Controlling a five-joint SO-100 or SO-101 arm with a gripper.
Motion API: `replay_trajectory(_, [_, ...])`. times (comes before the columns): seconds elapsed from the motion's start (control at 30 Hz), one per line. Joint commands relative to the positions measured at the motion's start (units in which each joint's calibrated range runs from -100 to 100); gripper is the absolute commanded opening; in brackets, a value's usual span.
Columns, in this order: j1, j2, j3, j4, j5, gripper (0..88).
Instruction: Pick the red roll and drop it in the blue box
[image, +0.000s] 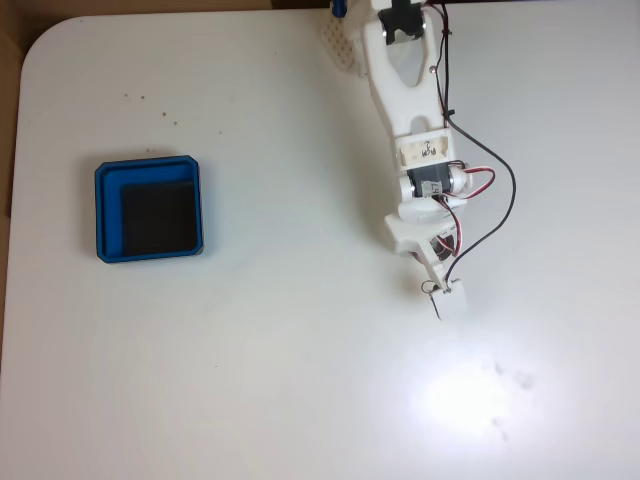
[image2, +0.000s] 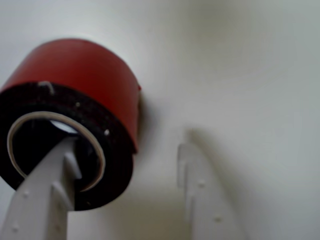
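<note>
Threading one finger through the core of the red roll, the gripper stands spread on the table, its other finger outside the roll's wall; the blue box sits well apart to the roll's left in the fixed view.

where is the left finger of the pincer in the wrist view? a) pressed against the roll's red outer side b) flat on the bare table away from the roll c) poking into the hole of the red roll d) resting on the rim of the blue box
c: in the wrist view the left finger runs up into the central hole of the red roll, while the other finger sits outside it over the white table, so the pincer straddles the roll's wall without having closed on it.
</note>
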Motion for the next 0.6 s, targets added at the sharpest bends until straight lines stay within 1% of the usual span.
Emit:
replay_trajectory(0.0, [0.2, 0.6, -3.3, 0.1, 0.2, 17.6])
replay_trajectory(0.33, [0.0, 1.3, -3.3, 0.1, 0.2, 16.6])
replay_trajectory(0.43, [-0.1, 1.3, -3.2, 0.1, 0.2, 12.4])
replay_trajectory(0.57, [-0.1, 1.3, -3.2, 0.1, 0.2, 2.7])
